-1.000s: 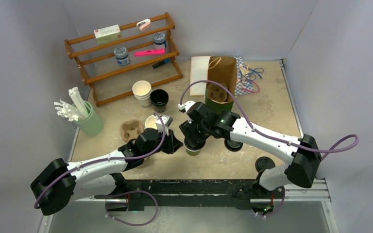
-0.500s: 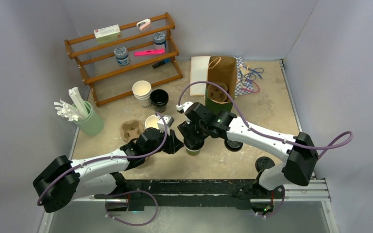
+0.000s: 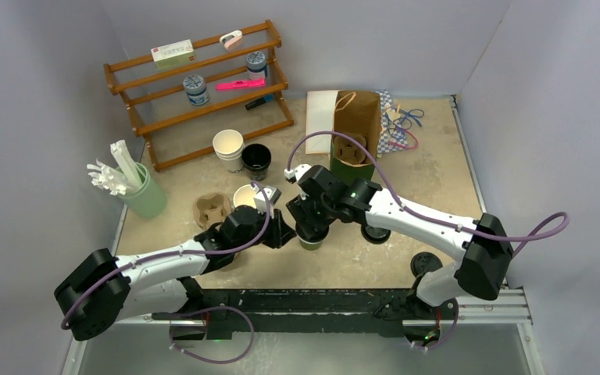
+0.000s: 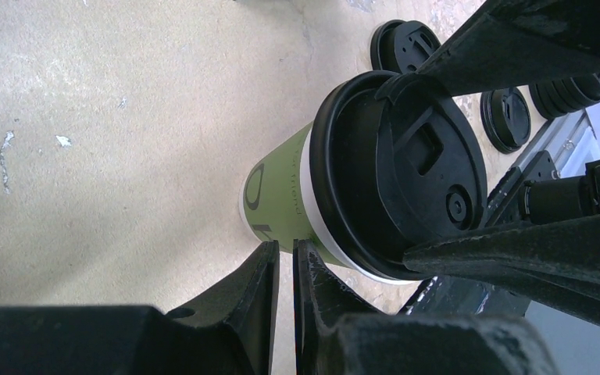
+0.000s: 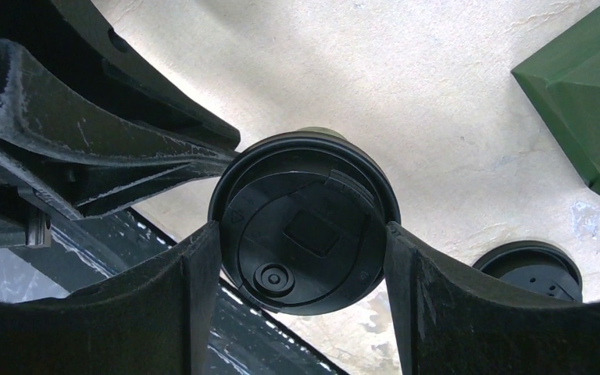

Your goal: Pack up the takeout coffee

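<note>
left gripper [image 4: 283,250] has crept in a touch over the last second, tips nearly closed on nothing, just beside the foot of the takeout coffee [image 4: 281,199]; right gripper [image 5: 301,234] barely moved, clamped across the black lid [image 4: 398,172] from above, cup mid-table, can't tell if lifted; so grip looks set, carry to the brown bag [image 3: 359,113] well behind not started

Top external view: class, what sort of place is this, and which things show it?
Probably a mock coffee-takeout counter inside a plain-walled robot test booth: a lidded green cup, a cardboard cup carrier and a brown paper bag share the table with two bolted-down robot arms.
</note>
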Controlling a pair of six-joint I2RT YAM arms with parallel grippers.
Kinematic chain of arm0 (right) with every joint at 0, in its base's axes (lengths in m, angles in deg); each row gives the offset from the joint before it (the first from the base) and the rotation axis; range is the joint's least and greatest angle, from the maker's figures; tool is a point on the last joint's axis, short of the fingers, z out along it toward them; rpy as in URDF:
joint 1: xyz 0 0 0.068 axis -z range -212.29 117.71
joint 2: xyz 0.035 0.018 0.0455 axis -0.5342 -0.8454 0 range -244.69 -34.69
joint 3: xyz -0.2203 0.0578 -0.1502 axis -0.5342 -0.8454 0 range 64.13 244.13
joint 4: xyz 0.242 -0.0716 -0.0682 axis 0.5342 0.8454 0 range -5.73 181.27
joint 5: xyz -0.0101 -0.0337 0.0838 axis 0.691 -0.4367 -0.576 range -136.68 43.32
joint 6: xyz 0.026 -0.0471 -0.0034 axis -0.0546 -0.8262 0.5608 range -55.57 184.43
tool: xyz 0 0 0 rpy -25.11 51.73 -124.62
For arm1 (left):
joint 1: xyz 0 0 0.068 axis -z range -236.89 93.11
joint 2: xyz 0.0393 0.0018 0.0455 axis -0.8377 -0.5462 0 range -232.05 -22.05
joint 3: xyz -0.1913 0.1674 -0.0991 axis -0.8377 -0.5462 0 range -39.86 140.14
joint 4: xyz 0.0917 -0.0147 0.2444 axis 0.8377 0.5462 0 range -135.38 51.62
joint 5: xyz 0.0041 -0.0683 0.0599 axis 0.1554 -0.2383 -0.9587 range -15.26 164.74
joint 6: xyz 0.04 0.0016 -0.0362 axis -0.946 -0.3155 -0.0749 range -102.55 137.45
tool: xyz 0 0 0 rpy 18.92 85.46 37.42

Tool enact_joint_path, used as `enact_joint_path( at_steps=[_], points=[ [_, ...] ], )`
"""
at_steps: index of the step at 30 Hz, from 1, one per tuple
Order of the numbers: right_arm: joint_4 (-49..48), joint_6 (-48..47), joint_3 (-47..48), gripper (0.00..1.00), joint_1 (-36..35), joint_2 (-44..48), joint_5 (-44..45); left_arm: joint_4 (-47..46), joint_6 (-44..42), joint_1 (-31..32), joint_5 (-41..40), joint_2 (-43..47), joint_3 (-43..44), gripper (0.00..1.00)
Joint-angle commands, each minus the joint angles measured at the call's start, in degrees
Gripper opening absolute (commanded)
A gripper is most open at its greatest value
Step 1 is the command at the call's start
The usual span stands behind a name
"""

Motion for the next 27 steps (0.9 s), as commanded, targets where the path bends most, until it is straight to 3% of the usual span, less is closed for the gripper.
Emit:
enact_joint_path(
  at_steps=[1,9,27],
  points=[
    [2.75,-1.49,-0.89,0.57,0.02,1.74,-1.52,-3.46,-0.93,-0.3,0.93,-0.34,-0.1,0.15],
    [1.03,-0.77,-3.43,0.57,-0.07,1.26,-2.09,-4.01,-0.67,-0.3,1.37,-0.84,-0.18,0.15],
    [-0.17,2.84,-7.12,0.57,-2.88,0.73,5.59,-8.05,0.55,-0.29,3.08,-3.73,-1.78,0.15]
  ],
)
